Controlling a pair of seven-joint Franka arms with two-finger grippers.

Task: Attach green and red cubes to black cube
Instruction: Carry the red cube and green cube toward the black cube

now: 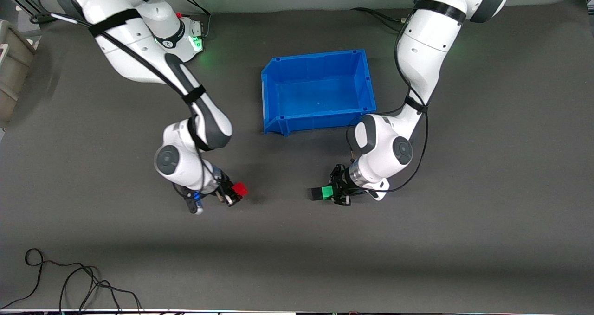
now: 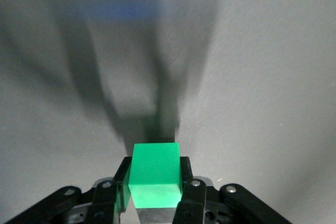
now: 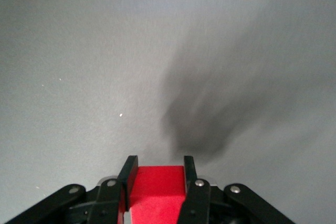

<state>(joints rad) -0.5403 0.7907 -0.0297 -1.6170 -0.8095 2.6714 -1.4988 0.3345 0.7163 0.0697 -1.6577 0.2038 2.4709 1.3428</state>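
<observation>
Two cubes sit clamped in your grippers. Your left gripper has its fingers shut on the green cube, which juts out past the tips with the black cube touching its outer face. Your right gripper pinches the red cube between its fingers. Both hang over the mat, nearer the camera than the bin.

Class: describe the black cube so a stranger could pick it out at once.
Start at the blue bin mid-table, then move nearer the front camera to the left gripper, shut on the green cube. The black cube sits against that green cube, the darkest block there.
</observation>
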